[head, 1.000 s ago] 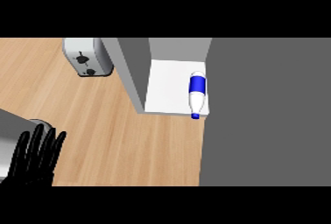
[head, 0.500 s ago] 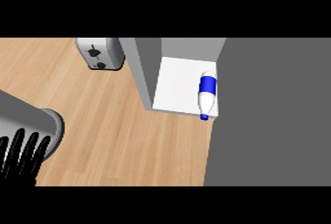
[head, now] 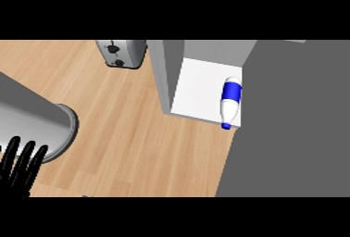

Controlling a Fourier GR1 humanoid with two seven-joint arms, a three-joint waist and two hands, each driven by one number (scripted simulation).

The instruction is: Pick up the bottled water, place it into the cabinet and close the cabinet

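Head view: bottled water (head: 231, 101) lies in cabinet (head: 198, 90); left hand (head: 17, 182) spread wide, empty.

Counter: I see a light wooden counter (head: 137, 139), its bare boards spreading left of and in front of the cabinet (head: 164, 74).
Cabinet: grey walls, standing directly on the wood, its inside open to my view.
Toaster: a silver toaster (head: 121, 53) sits on the counter just beside the cabinet's left wall (I can't tell whether they touch), cut off by the view's far edge.
Shelf: a white shelf (head: 198, 88) forms the cabinet's floor.
Bottled water: the bottled water (head: 231, 99) lies on its side on that shelf, along the cabinet's right side, blue cap at the shelf's front edge.
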